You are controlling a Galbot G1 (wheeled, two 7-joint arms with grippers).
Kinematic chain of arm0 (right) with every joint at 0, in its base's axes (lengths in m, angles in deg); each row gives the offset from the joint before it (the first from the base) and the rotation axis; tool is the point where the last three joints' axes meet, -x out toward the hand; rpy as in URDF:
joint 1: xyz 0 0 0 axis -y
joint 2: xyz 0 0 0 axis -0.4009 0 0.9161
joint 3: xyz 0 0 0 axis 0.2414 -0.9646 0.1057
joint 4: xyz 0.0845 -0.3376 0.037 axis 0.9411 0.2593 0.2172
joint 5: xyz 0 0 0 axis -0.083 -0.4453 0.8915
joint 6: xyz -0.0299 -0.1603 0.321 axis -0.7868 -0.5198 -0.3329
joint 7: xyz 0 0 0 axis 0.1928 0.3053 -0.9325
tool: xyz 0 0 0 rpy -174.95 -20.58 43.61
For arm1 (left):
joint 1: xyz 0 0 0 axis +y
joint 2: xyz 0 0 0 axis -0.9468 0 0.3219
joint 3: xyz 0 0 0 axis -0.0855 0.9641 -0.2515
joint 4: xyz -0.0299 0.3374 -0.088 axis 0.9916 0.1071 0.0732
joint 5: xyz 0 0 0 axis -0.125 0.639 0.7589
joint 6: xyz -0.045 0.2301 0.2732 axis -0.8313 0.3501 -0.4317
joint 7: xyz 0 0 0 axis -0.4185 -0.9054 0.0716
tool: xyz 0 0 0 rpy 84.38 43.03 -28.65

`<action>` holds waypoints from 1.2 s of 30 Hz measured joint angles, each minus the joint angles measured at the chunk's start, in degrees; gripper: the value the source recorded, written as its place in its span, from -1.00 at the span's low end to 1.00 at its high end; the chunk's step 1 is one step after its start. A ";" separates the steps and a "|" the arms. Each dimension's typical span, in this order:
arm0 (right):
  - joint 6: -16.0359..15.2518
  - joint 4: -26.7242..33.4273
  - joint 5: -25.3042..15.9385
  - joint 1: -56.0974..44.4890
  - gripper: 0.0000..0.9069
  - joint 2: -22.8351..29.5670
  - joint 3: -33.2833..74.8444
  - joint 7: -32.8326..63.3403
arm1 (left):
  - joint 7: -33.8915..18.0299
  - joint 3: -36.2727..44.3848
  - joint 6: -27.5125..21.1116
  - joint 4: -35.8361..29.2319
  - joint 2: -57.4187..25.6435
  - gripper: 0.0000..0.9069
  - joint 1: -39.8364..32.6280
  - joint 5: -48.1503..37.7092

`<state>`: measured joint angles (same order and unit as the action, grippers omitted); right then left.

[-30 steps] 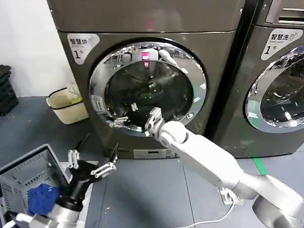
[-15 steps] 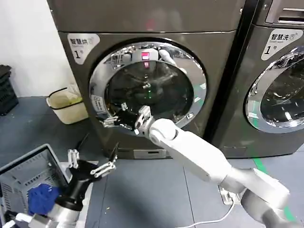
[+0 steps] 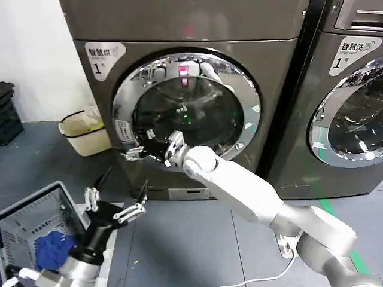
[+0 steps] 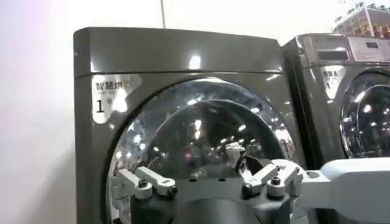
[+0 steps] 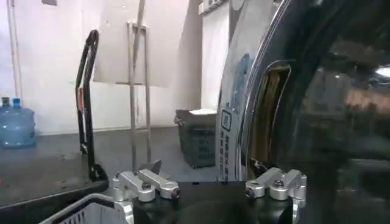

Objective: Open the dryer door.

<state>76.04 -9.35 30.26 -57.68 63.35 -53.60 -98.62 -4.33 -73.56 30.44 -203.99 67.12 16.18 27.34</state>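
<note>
The dryer door is shut: a wide chrome ring round dark glass, on the grey machine marked 1. My right gripper is open at the door's lower left rim, its white arm reaching across the lower glass. In the right wrist view the right gripper has its fingers spread just before the chrome ring, beside a narrow handle recess. My left gripper hangs open low in front of the machine, holding nothing. The left wrist view faces the door past the left gripper.
A second grey machine with its own chrome door stands on the right. A beige bin sits on the floor at the left. A grey basket holding blue cloth stands by my left arm. A white cable lies on the floor.
My right gripper has moved left across the lower glass to the door's left rim. The left arm has not moved and the door stays shut.
</note>
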 joint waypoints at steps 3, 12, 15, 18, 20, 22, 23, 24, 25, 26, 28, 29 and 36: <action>0.02 0.34 -0.04 0.15 1.00 0.32 -0.21 -0.43 | 0.00 -0.03 0.00 -0.02 0.02 1.00 -0.01 -0.02; -0.08 -0.28 -0.13 0.32 1.00 0.00 -1.00 -2.95 | 0.00 -0.33 -0.02 -0.01 0.00 1.00 -0.14 -0.43; -0.19 -1.33 -0.11 0.28 1.00 -0.64 -1.32 -3.99 | -0.01 -0.84 -0.05 0.05 0.04 1.00 -0.22 -1.11; -0.34 -2.46 0.04 0.19 1.00 -1.49 -1.55 -4.72 | -0.05 -1.36 -0.11 0.02 0.02 1.00 -0.24 -1.73; -0.40 -3.47 0.15 0.05 1.00 -2.12 -1.74 -5.11 | -0.05 -1.78 -0.21 0.02 0.01 1.00 -0.21 -2.04; -0.41 -4.54 0.24 -0.01 1.00 -2.77 -2.00 -5.52 | -0.12 -2.24 -0.36 0.01 0.00 1.00 -0.13 -2.27; -0.42 -5.06 0.29 -0.03 1.00 -3.09 -2.08 -5.65 | -0.16 -2.54 -0.43 0.01 0.06 1.00 -0.07 -2.40; -0.42 -5.80 0.56 -0.05 1.00 -3.59 -2.27 -5.94 | -0.22 -3.03 -0.57 0.00 0.13 1.00 0.00 -2.83; -0.42 -6.49 0.92 -0.09 1.00 -4.10 -2.44 -6.14 | -0.24 -3.47 -0.69 -0.02 0.16 1.00 0.06 -3.33; -0.42 -7.31 1.33 -0.14 1.00 -4.72 -2.61 -6.40 | -0.11 -3.90 -0.78 -0.04 0.16 1.00 0.19 -4.03; -0.42 -8.92 1.90 -0.18 1.00 -5.99 -2.94 -6.98 | -0.06 -4.96 -0.97 -0.11 0.05 1.00 0.43 -5.22; -0.42 -9.92 2.03 -0.21 1.00 -6.77 -3.16 -7.37 | -0.05 -5.52 -0.98 -0.12 -0.11 1.00 0.42 -5.61; -0.30 -15.01 2.53 -0.57 1.00 -11.61 -3.69 -11.38 | 0.24 -10.11 -1.53 0.52 -1.24 1.00 -0.42 -9.33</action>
<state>75.74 -24.36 32.80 -58.25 51.74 -57.29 -110.00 -4.09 -83.67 28.91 -203.47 65.88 15.75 18.01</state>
